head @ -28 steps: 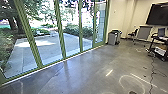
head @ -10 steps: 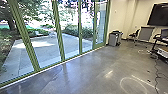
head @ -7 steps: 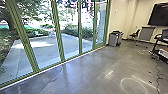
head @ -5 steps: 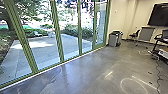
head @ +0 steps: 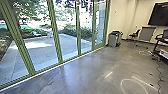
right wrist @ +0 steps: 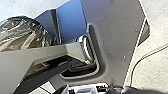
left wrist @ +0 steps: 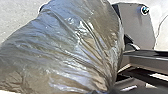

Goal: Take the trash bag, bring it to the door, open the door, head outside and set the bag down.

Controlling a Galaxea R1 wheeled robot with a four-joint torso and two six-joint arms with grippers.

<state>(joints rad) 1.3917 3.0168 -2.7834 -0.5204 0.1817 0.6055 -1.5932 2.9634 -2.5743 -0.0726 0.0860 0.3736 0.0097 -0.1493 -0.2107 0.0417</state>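
Green-framed glass panels (head: 57, 37) line one edge of the grey concrete floor (head: 92, 67). Beside the robot's grey base (left wrist: 136, 23), a bulging, shiny grey-brown plastic trash bag (left wrist: 67, 47) bunches into the left gripper (left wrist: 101, 91), which clasps it; I cannot tell whether the right gripper (right wrist: 87, 90) is open or closed.

No lettering, label, brand, number or sign can be read in the head view or either wrist view.

Office room: wall screen (head: 159, 14), wheeled chair (head: 135, 34), glass wall (head: 42, 47) onto paved patio (head: 41, 53).
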